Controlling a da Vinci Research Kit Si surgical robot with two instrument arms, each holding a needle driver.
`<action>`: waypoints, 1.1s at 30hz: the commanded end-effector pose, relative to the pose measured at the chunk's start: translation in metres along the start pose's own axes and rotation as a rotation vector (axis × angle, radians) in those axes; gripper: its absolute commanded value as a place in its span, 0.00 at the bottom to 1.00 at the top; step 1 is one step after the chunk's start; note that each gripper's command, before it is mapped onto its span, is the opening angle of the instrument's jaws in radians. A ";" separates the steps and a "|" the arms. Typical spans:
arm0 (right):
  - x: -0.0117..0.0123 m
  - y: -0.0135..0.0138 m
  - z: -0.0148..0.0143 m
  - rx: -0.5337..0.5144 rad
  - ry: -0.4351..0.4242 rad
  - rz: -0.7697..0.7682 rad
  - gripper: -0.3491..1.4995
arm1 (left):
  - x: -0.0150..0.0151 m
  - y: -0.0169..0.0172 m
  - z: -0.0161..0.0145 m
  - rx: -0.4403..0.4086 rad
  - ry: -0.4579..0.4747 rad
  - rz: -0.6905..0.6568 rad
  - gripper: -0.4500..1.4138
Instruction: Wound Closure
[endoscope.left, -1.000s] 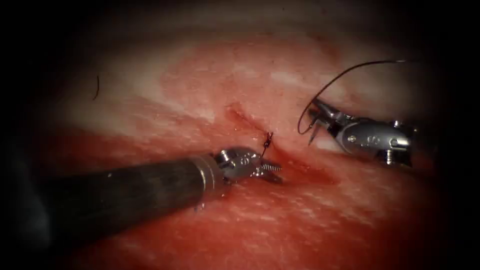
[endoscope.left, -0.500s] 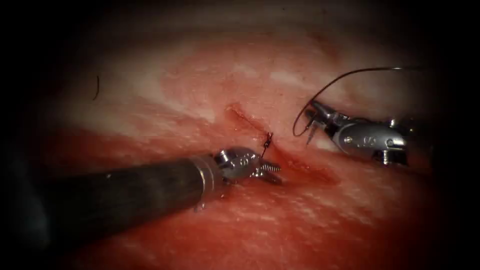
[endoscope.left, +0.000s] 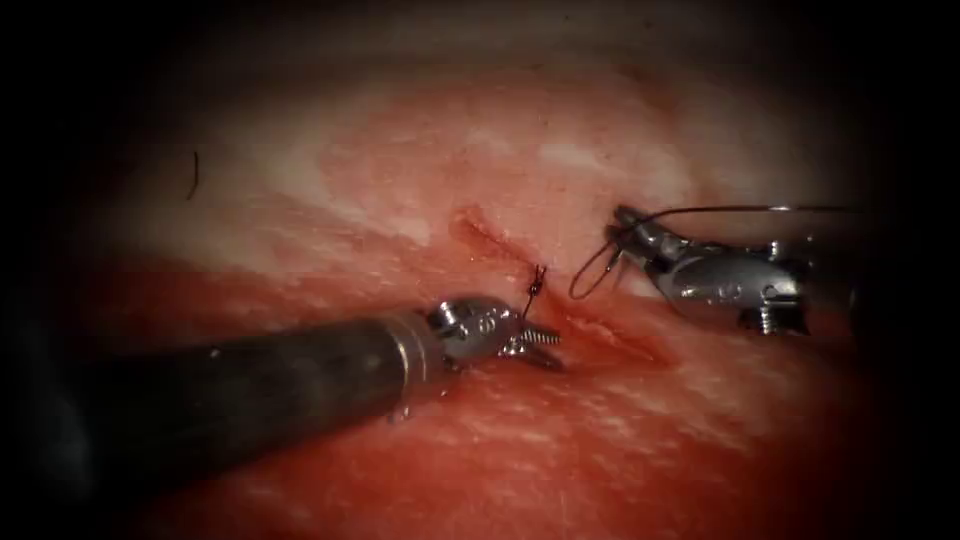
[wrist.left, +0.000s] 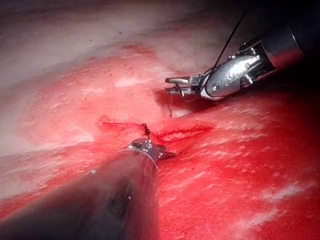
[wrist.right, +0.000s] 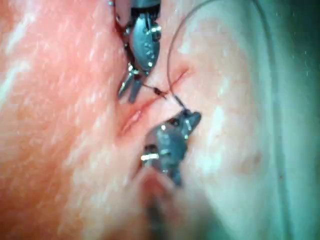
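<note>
At the right side of the cut, right tool (endoscope.left: 622, 232): jaws pressed together on the thread (endoscope.left: 596, 272), no needle seen in them. Thread forms a small loop hanging off the jaw tips toward the cut, and a second strand runs from the jaws rightward, nearly level, above the tool's body. Same tool seen in the left wrist view (wrist.left: 176, 85), with thread rising from it.

At the middle of the cut, left tool (endoscope.left: 538, 345): jaws slightly spread, tips lying on the tissue (endoscope.left: 480, 170) at the cut's lower edge, holding nothing that can be made out. Same tool in the right wrist view (wrist.right: 129, 90), jaws parted beside the knot.

Knot (endoscope.left: 535, 284): short dark twisted stub standing up from the cut (endoscope.left: 600, 325), just above the left tool's jaws, joined to them by a short strand of thread.

Cut: slanted, running from upper left to lower right, edges wet with red fluid (endoscope.left: 250, 290).

Cut end of thread (endoscope.left: 192, 175): short dark piece lying on pale tissue, well to the left of the cut.

Needle: cannot be made out.
</note>
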 end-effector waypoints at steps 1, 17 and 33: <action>-0.0002 -0.0008 0.0010 0.008 0.000 -0.015 0.00 | -0.0002 0.0000 0.0010 -0.003 0.000 -0.001 0.27; -0.0016 -0.0054 0.0007 0.064 -0.017 -0.066 0.00 | -0.0002 0.0000 0.0010 -0.003 0.001 -0.001 0.28; -0.0033 -0.0093 -0.0012 0.078 -0.069 0.054 0.00 | -0.0002 -0.0001 0.0008 -0.005 0.001 -0.001 0.28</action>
